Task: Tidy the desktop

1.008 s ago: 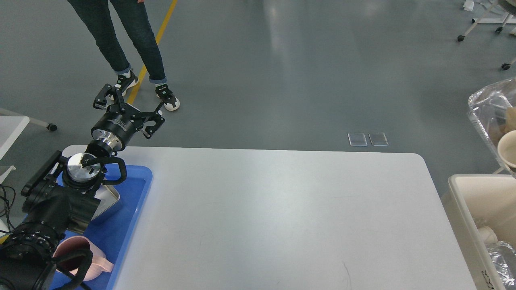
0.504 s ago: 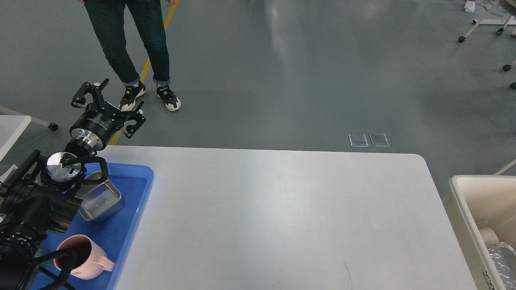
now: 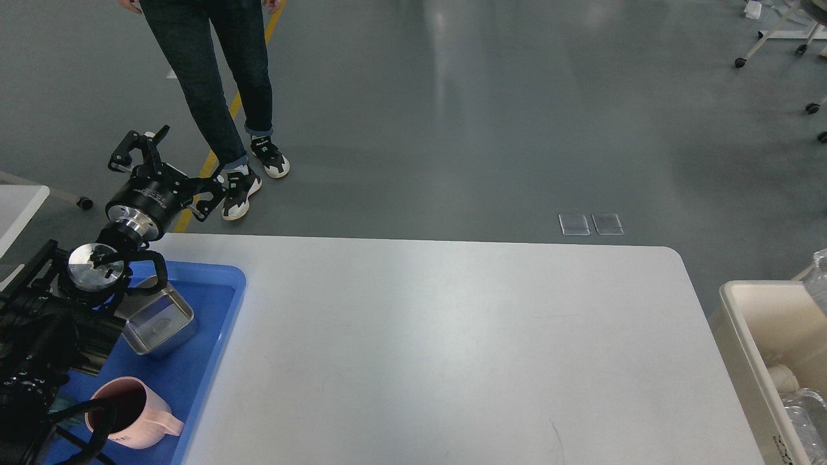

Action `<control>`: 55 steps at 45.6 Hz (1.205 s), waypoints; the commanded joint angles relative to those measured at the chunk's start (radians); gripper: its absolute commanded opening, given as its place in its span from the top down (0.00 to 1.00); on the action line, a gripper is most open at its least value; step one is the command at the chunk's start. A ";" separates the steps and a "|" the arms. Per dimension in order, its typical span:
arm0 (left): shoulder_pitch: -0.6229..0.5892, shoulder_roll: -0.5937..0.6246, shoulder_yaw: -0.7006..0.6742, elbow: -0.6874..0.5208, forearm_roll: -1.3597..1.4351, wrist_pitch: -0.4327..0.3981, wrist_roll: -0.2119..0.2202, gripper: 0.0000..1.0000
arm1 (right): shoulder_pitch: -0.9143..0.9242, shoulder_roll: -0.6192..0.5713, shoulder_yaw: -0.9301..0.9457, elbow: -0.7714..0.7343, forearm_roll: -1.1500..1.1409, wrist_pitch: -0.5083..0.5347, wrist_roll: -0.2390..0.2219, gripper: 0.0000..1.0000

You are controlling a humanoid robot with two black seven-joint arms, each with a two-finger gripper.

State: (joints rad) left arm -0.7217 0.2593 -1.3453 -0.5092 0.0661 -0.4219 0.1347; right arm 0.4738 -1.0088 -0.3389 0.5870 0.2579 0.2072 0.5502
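The desktop [image 3: 452, 349] is a wide white tabletop with rounded corners, bare across its middle and right. At its left edge lies a blue plastic tray [image 3: 213, 310] holding a square steel container [image 3: 158, 320] and a pink cup [image 3: 129, 413]. My left gripper [image 3: 169, 163] is open and empty, raised beyond the table's far left corner, above the floor. My left arm covers part of the tray. My right gripper is out of view.
A person's legs and shoes [image 3: 242, 184] stand on the floor just beyond the left gripper. A beige bin [image 3: 743, 316] with plastic bottles stands at the table's right edge. A smaller white table [image 3: 16, 206] shows at far left.
My left arm has shifted slightly to the left, uncovering more of the steel container. The person has stepped closer, one foot now near the gripper.
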 commanded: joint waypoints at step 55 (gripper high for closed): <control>-0.018 -0.005 -0.008 0.000 -0.009 -0.081 -0.006 0.02 | 0.599 0.887 0.857 -0.323 -0.023 -0.034 -0.004 0.00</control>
State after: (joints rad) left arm -0.7396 0.2651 -1.3493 -0.5106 0.0621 -0.5032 0.1307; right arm 1.1306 -0.2863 0.3658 0.3410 0.2343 0.1685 0.5394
